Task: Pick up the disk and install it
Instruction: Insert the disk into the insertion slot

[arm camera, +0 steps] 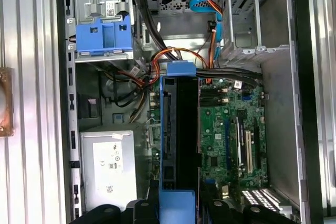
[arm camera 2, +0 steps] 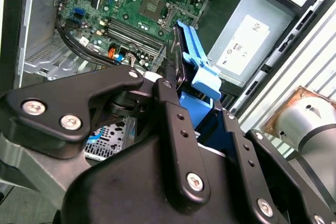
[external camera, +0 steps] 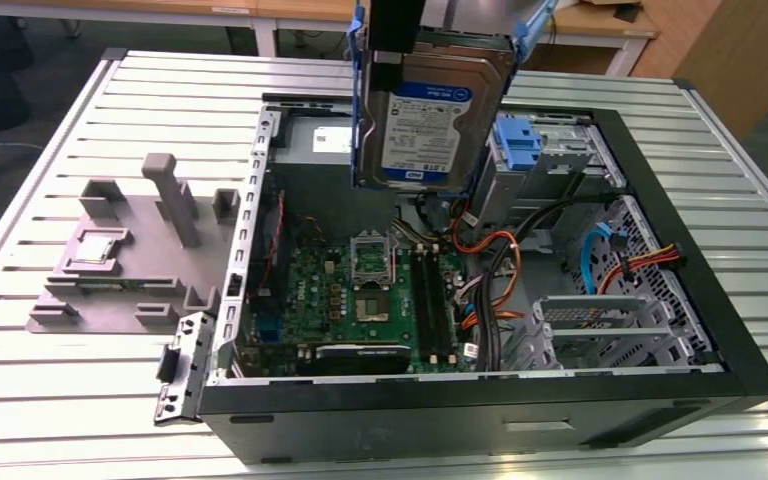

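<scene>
disk (external camera: 427,125) held above case (external camera: 744,380), top cropped

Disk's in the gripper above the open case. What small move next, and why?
Probably ease the disk toward the empty metal drive cage before lowering: the gripper holds it on edge above the motherboard, and the cage lies at the exterior view's near right.

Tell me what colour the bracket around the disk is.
Blue; the bracket around the disk shows best in the first wrist view.
</scene>
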Robot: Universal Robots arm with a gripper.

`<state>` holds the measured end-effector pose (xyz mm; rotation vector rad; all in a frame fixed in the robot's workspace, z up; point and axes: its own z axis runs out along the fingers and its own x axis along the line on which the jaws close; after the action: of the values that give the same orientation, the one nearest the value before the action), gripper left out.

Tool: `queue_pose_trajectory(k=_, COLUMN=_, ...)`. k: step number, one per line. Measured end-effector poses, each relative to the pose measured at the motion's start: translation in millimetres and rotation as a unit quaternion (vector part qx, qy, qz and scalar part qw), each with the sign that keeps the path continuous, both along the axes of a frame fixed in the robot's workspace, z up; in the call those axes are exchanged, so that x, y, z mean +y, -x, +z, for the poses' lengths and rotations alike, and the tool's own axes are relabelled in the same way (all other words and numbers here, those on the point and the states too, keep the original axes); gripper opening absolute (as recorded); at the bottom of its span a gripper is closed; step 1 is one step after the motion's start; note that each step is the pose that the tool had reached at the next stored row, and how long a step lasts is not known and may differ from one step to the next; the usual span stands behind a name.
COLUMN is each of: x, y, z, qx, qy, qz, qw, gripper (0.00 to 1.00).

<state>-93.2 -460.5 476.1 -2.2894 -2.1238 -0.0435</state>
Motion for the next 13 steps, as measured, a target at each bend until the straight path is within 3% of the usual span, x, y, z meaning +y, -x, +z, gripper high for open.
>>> queue_pose_trajectory(k=1, x=-0.6, y=0.0, z=0.0, qx=0.0000, qy=0.0001, qz=0.000, qw=1.0000, gripper=0.36)
queue_pose_trajectory(k=2, x=-9.5, y=0.1, z=-0.2, qx=0.0000, qy=0.0018, qz=0.002, qw=1.0000, gripper=0.36)
queue_pose_trajectory(k=13, x=-9.5, y=1.8, z=-0.2, qx=0.0000, qy=0.0018, qz=0.014, qw=0.9999, gripper=0.36)
